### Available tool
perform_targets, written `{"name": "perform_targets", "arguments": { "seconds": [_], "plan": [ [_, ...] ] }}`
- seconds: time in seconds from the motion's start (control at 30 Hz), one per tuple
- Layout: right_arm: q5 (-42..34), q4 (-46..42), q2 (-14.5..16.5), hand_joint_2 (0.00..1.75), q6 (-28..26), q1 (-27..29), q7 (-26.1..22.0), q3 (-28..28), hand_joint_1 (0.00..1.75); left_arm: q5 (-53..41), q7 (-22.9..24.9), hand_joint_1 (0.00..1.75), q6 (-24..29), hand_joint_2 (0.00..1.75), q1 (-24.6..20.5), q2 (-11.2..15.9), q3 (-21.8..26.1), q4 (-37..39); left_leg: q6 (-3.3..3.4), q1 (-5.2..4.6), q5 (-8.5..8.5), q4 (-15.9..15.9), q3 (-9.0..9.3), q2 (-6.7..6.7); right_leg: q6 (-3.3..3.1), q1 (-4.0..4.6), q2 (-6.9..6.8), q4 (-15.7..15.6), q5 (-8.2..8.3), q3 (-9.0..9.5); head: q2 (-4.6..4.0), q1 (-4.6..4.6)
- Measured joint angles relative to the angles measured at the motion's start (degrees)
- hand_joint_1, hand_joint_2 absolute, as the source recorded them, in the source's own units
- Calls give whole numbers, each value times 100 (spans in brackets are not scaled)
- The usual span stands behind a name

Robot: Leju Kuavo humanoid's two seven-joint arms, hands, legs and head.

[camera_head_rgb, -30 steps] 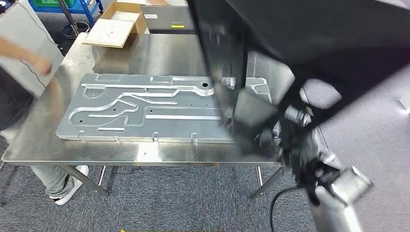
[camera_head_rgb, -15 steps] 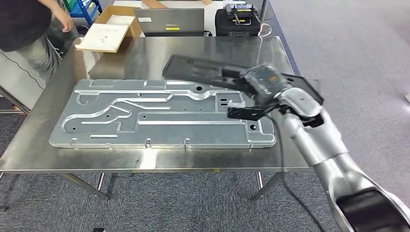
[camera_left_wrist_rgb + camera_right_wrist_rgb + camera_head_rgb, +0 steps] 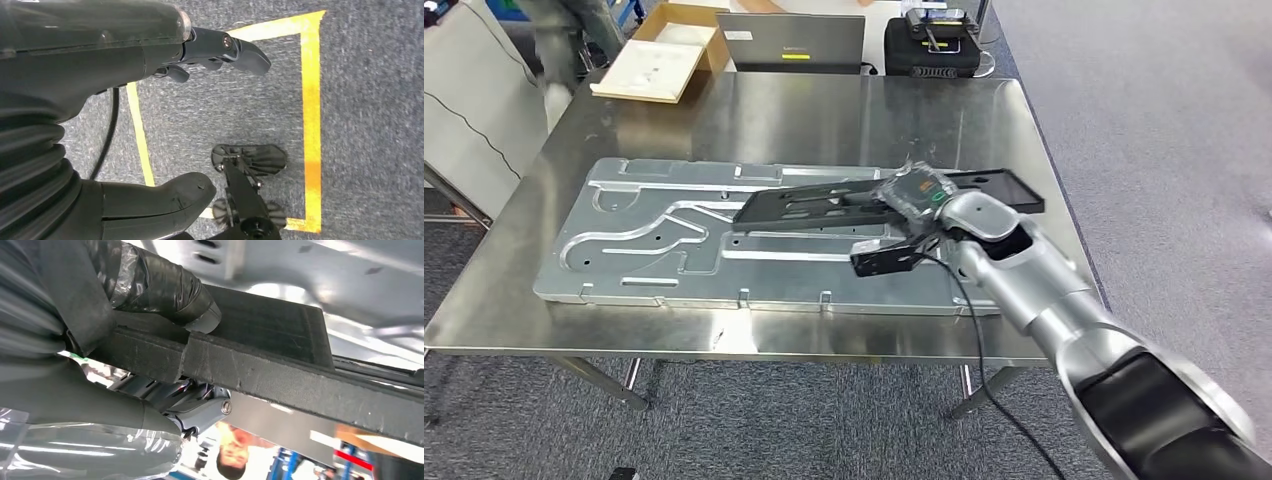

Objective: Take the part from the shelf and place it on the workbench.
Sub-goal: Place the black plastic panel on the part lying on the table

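A long flat black part (image 3: 824, 203) lies low across the right half of the large grey metal plate (image 3: 664, 240) on the steel workbench (image 3: 754, 115). My right hand (image 3: 914, 200) grips it near its middle. In the right wrist view the thumb (image 3: 165, 287) presses on the part's (image 3: 280, 370) underside and the fingers (image 3: 195, 407) curl over its upper side. Whether the part touches the plate I cannot tell. My left hand (image 3: 150, 125) hangs over the grey floor, fingers apart, holding nothing.
A cardboard box (image 3: 664, 55), a laptop (image 3: 794, 42) and a black case (image 3: 934, 48) stand along the bench's far edge. A person (image 3: 574, 30) stands at the far left corner. Yellow tape (image 3: 310, 110) marks the floor.
The part was held up close in front of the head camera. My right hand has brought the part down and leftward, from the bench's right side onto the plate's right half. The person moved away.
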Motion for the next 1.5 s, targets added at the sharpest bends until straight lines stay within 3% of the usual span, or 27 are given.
{"name": "perform_targets", "arguments": {
  "seconds": [0.07,0.13,0.23,0.27,0.37,0.4,0.43,0.47,0.53,0.6,0.63,0.7,0.77,0.87,0.9,0.93,0.97,1.03,1.1,1.2,1.27,1.37,1.4,1.43,1.47,1.5],
  "plan": [
    [-26,197,187,175,-92,-18,55,66,169,-29,-35,0,-1,175,-39,-22,-43,0,-54,-1,-20,-9,24,-1,-48,36,2,-672,257,304,0,-1],
    [-63,415,371,175,-184,-6,178,102,169,-56,-51,0,-1,175,-72,-39,-73,0,-127,8,-16,-52,51,-3,-87,82,5,-826,265,383,0,-1],
    [-115,794,666,175,-245,38,443,106,169,-87,-57,0,-8,175,-99,-64,-110,0,-212,14,-122,12,49,-2,-186,50,1,-1005,332,497,0,-2],
    [-141,921,757,175,-257,47,514,106,169,-93,-67,0,-14,175,-109,-68,-120,0,-221,13,-268,245,-53,-1,-215,36,-2,-1051,354,524,0,-3],
    [-246,1302,964,175,-310,162,594,106,169,-104,-114,0,-32,175,-131,-70,-174,0,-237,15,-767,1407,-606,1,-259,71,10,-1048,349,527,0,-3],
    [-281,1412,1008,175,-348,224,585,106,169,-108,-131,0,-37,175,-135,-70,-192,0,-243,14,-776,1590,-708,1,-267,84,18,-1037,338,531,0,-3],
    [-312,1506,1044,175,-382,270,566,106,169,-116,-144,0,-42,175,-139,-70,-203,0,-244,13,-669,1538,-696,2,-268,91,29,-1022,323,540,0,-3],
    [-332,1584,1071,175,-411,292,547,106,169,-127,-153,0,-46,175,-143,-69,-209,0,-239,14,-467,1244,-563,4,-264,93,41,-1000,302,552,0,-3],
    [-355,1701,1111,87,-423,282,521,106,85,-146,-160,0,-51,175,-159,-69,-223,0,-217,8,-101,408,-151,8,-224,104,72,-941,246,574,0,-3],
    [-362,1801,1128,0,-413,272,516,106,0,-151,-164,0,-51,175,-178,-70,-244,0,-172,-5,-3,-24,71,7,-172,127,99,-897,206,574,0,-1],
    [-364,1845,1132,0,-411,279,516,106,0,-151,-166,0,-51,175,-183,-70,-254,0,-143,-18,-23,-48,89,3,-147,133,108,-886,199,569,0,-1],
    [-369,1914,1135,0,-427,302,517,106,0,-157,-170,0,-46,87,-184,-75,-285,0,-77,-18,-13,-40,83,9,-95,114,111,-849,172,556,0,-1],
    [-383,1961,1135,0,-474,310,519,106,0,-167,-176,0,-18,0,-188,-83,-326,0,-22,-5,6,-50,79,26,-20,83,96,-523,-57,413,0,1],
    [-441,2029,1134,0,-595,365,503,105,0,-173,-179,0,69,0,-187,-86,-362,0,6,-4,11,-49,63,44,66,26,74,590,-600,-107,0,2],
    [-490,2041,1132,0,-658,388,466,101,0,-172,-174,0,98,0,-184,-86,-372,0,6,-2,10,-48,62,45,77,13,68,809,-641,-213,0,1],
    [-579,2039,1129,0,-735,404,386,85,0,-171,-169,0,123,0,-183,-86,-382,0,4,1,9,-47,66,45,77,3,63,802,-565,-213,0,2],
    [-720,2006,1123,0,-818,425,244,48,0,-169,-166,0,141,0,-183,-87,-391,0,0,3,7,-46,73,43,65,-4,58,570,-394,-103,0,2],
    [-1144,1764,1095,0,-992,503,-172,-127,0,-164,-173,0,158,0,-184,-95,-414,0,-22,1,2,-46,84,40,3,7,56,-251,-4,292,0,2],
    [-1653,1170,1019,0,-1102,655,-559,-423,0,-155,-204,0,160,0,-184,-108,-444,0,-74,-3,6,-51,76,40,-55,49,51,-769,157,525,0,1],
    [-2345,-297,763,0,-1132,1066,-791,-869,0,-123,-282,0,171,0,-166,-116,-468,0,-174,13,18,-115,99,32,-119,76,27,-932,187,592,0,1],
    [-2729,-1371,554,0,-1150,1378,-870,-1187,0,-76,-346,0,172,0,-137,-117,-471,0,-203,13,-145,70,24,25,-181,45,-3,-1048,235,651,0,1],
    [-3171,-2848,230,0,-1314,1931,-1171,-1726,0,26,-467,0,168,0,-83,-115,-469,0,-207,9,-736,1216,-477,24,-232,49,-41,-1081,237,676,0,-1],
    [-3296,-3338,109,0,-1382,2183,-1326,-1915,0,62,-518,0,162,0,-54,-114,-467,0,-213,9,-833,1532,-619,24,-233,56,-49,-1072,221,683,0,-1],
    [-3406,-3797,-13,0,-1430,2458,-1481,-2106,0,101,-569,0,154,0,-18,-114,-462,0,-219,11,-808,1631,-661,26,-227,57,-52,-1056,199,691,0,-1],
    [-3515,-4251,-127,0,-1458,2750,-1635,-2317,0,131,-618,0,144,0,20,-111,-455,0,-222,14,-671,1486,-589,27,-212,53,-52,-1034,169,705,0,-1],
    [-3629,-4705,-240,0,-1476,3064,-1788,-2553,0,158,-667,0,131,0,59,-105,-445,0,-223,18,-458,1136,-418,28,-186,46,-51,-1007,131,726,0,-1]
  ]
}}
